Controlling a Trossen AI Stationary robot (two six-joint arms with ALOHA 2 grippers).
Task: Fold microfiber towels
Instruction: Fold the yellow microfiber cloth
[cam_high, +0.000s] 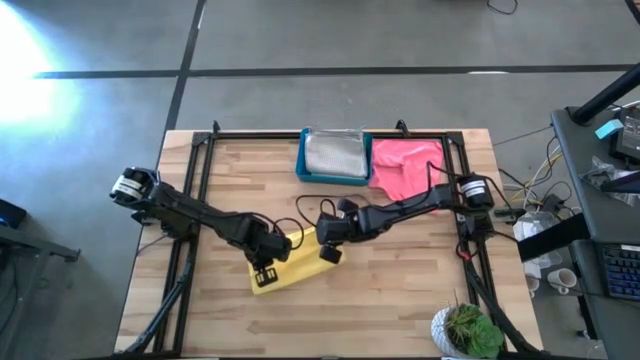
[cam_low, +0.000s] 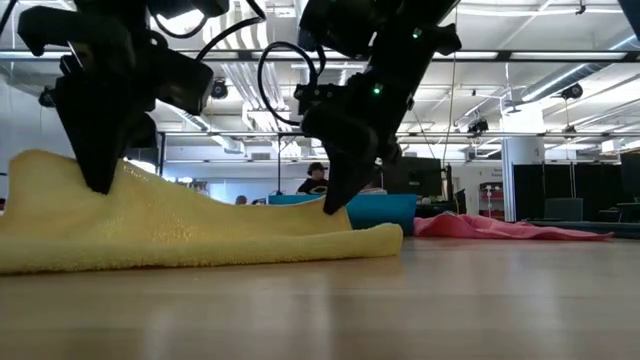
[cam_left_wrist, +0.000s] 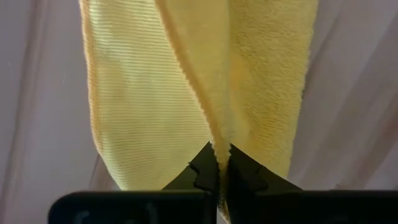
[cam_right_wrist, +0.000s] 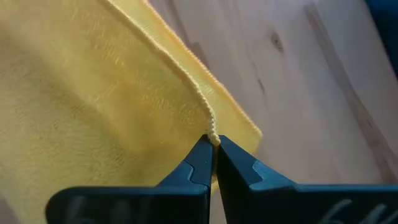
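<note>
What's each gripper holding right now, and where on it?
Both hold the yellow towel by its edge: the left gripper pinches an edge fold at one end, the right gripper pinches the hemmed edge near the other end's corner.

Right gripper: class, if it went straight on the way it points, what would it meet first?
The yellow towel: the right gripper is shut on its edge, with the table probably just beneath.

A large open industrial lab or workshop: polished concrete floor (cam_high: 400, 35) around the wooden surface (cam_high: 400, 290), exposed ceiling ducts and strip lights (cam_low: 520, 55), a cluttered side desk (cam_high: 610, 200) with cables, and a person (cam_low: 316, 178) seated in the background.
</note>
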